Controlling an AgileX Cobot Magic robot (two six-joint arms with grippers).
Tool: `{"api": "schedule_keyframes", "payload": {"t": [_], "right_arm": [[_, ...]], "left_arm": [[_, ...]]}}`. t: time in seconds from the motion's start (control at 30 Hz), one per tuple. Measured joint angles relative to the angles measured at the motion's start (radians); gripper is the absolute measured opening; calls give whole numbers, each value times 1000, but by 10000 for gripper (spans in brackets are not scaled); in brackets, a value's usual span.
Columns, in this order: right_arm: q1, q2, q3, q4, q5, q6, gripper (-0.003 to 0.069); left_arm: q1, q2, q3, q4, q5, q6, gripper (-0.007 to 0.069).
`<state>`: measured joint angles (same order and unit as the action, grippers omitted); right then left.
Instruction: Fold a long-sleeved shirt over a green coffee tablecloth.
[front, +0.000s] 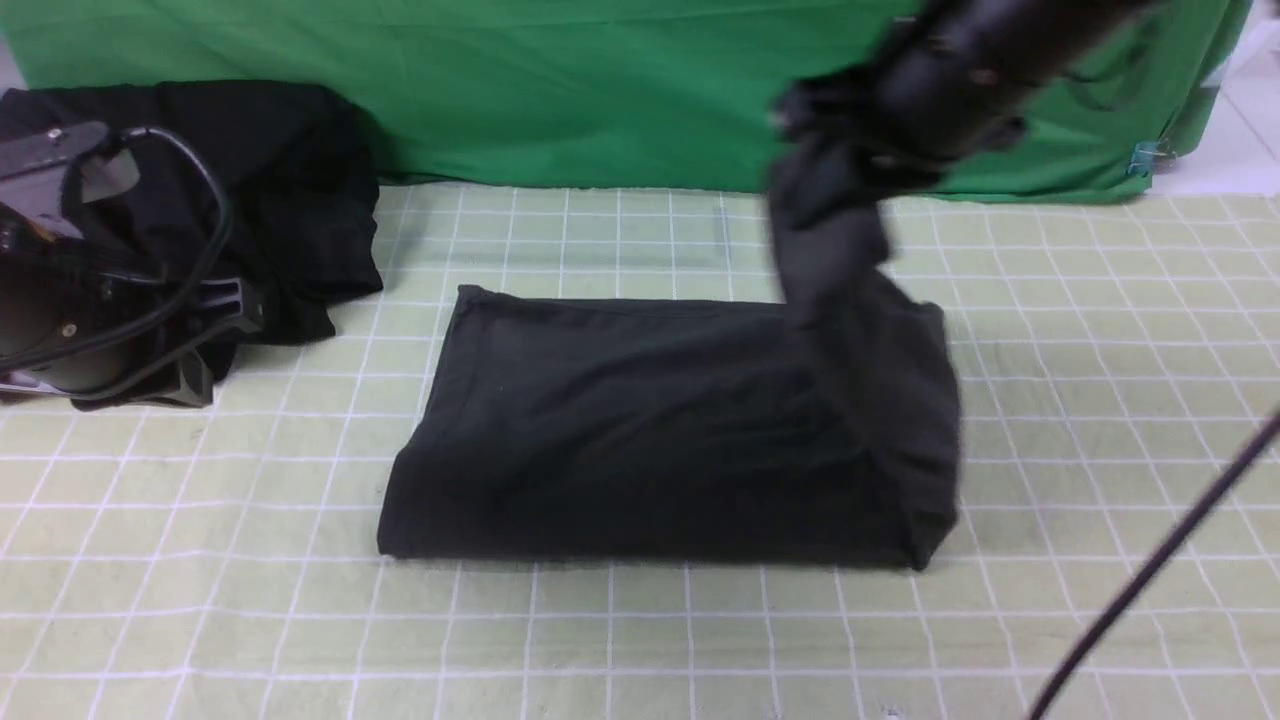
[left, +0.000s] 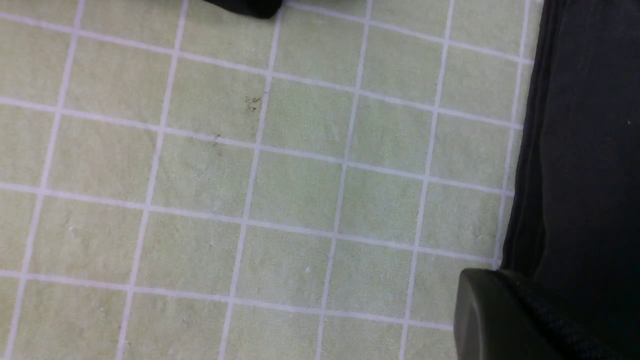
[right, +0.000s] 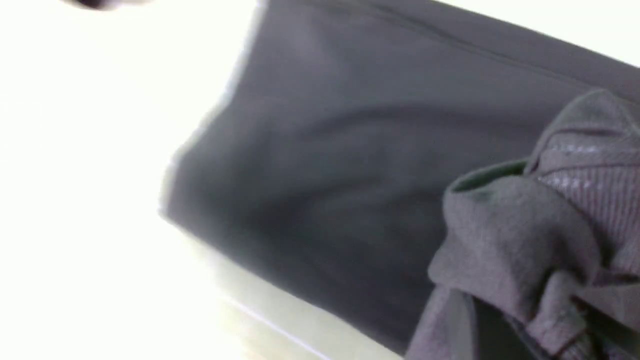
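Front view: long-sleeved shirt (front: 640, 430) end seemingly clamped in right fingers (front: 815, 112); left fingers (front: 235, 302) together.

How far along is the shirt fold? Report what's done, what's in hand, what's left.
Done: the charcoal-grey cotton long-sleeved shirt lies as a compact rectangle on the pale yellow-green white-gridded tablecloth. In hand: the right jaws are shut on a bunched end, lifted above its right side. The left jaws rest shut beside the black clothes pile. Left: likely lay that end across, release and flatten.
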<state>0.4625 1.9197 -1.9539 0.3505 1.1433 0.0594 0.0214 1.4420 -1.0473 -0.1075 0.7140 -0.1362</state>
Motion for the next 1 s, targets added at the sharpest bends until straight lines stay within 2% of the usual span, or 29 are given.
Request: {"api": "schedule_keyframes", "payload": {"t": [0.1,0.23,0.4,0.47,0.53,0.6,0.63,0.67,0.73,0.77,0.8,0.83,0.9,0.97,1.0], "right_arm": [[111,122,-104,0,-34,55,50],[190,243,-197,17,-69,85,50],[255,376,-257,39,-170,128,54],[269,414,-260,39,-215,163,77],[277,438,-262,39,-246,184,120],[287,456,-264,44,-277,195,244],[288,458,-265,44,-278,197,268],[290,459,-284,46,-264,197,360],[284,458,-344,48,-182,138,477],[284,458,-344,48,-173,138,477],[273,449,-390,43,-96,77,515],[272,448,-397,42,-85,69,519],[242,420,-475,3,22,-24,528],[211,372,-490,-62,46,-59,464],[195,347,-482,-100,51,-59,398]], "left_arm": [[1,0,0,-5,0,6,-3],[1,0,0,-7,0,6,-3],[1,0,0,-7,0,6,-3],[1,0,0,-7,0,6,-3],[1,0,0,-8,0,6,-3],[1,0,0,-8,3,8,-3],[1,0,0,-8,3,8,-3],[1,0,0,-8,3,10,-3],[1,0,0,-8,3,13,-3],[1,0,0,-8,3,13,-3],[1,0,0,-8,3,13,-3],[1,0,0,-8,3,13,-3],[1,0,0,-29,4,39,-3],[1,0,0,-89,2,92,-3],[1,0,0,-133,2,127,-3]]}}
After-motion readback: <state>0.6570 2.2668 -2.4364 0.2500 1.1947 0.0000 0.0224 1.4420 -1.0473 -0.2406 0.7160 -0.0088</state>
